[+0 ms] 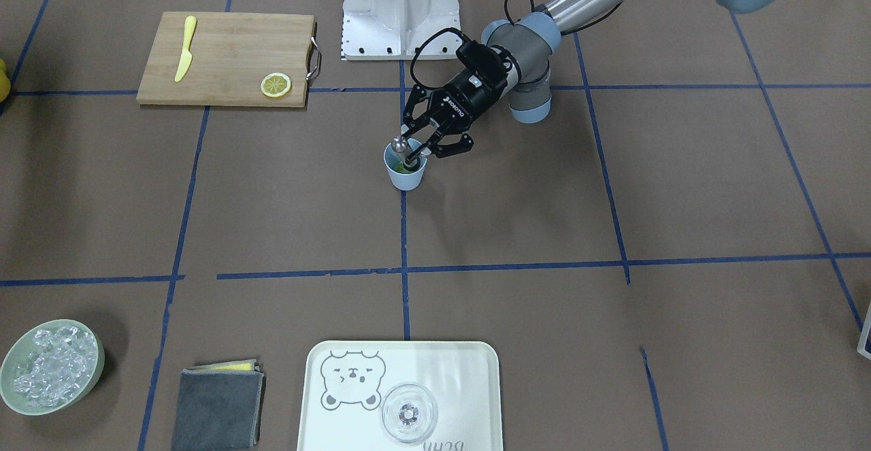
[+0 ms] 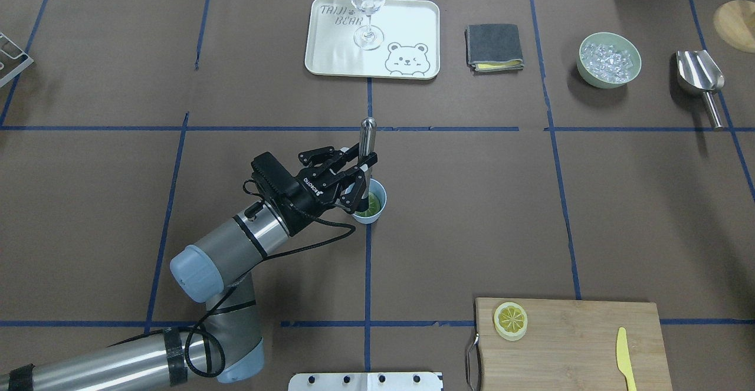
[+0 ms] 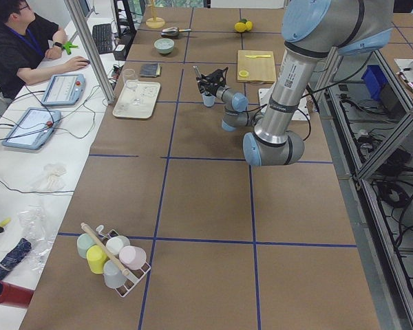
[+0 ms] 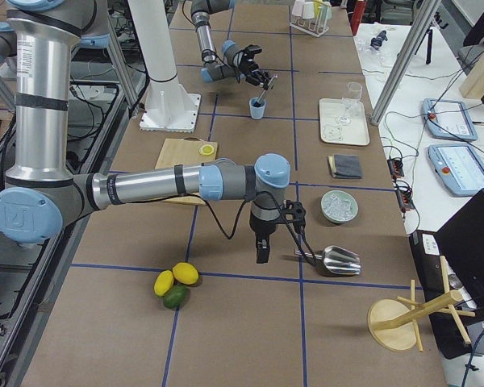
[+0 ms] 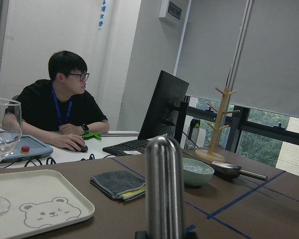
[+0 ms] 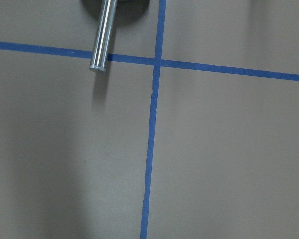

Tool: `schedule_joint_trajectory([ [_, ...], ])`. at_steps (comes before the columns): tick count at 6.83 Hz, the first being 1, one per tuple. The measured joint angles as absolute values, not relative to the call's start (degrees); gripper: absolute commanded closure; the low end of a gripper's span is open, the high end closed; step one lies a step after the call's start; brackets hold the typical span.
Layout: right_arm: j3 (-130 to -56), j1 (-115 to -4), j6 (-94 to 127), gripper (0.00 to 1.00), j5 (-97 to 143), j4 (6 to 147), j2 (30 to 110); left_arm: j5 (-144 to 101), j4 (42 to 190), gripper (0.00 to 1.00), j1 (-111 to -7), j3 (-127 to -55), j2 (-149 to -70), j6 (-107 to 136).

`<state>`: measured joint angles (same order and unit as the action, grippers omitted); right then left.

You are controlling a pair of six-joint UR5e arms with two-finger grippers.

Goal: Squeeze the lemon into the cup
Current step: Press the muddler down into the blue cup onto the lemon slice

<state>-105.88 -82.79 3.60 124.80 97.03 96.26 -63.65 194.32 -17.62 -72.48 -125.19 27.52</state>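
1. The lemon (image 2: 511,320) lay flat and face up on the cutting board (image 2: 578,344). It's a round slice, so there was no long axis to line up with. It was well apart from the left fingers (image 2: 347,197), off to the robot's right and back toward its base.
2. The cup (image 2: 380,197) stood on the worktop (image 2: 472,214) right under those left fingers. There was yellow-green stuff in the bottom, and I couldn't tell if that was a second slice.
3. The left fingers were pinching a metal rod (image 2: 367,143). It stood close to upright with its lower end down inside the cup.
4. The right fingers (image 4: 262,246) only showed in the side view, near a metal scoop (image 4: 339,260). They were spread apart.
5. My guess is that the slice sat on the right arm's half while the left arm was tied up with the rod. So the right arm looked better placed to fetch it, coming from above because it lay flat.
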Motion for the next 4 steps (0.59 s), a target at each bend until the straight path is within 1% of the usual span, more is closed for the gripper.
schedule_joint_trajectory([
  [2,-105.8,-82.8,3.6,0.00,124.8,97.0,96.3,-64.0,194.0,1.00,-18.1,-76.5,-125.2,25.7],
  [4,-105.6,-82.8,3.3,0.00,126.7,96.8,97.3,-67.5,187.6,1.00,-20.5,-81.3,-124.9,26.5],
])
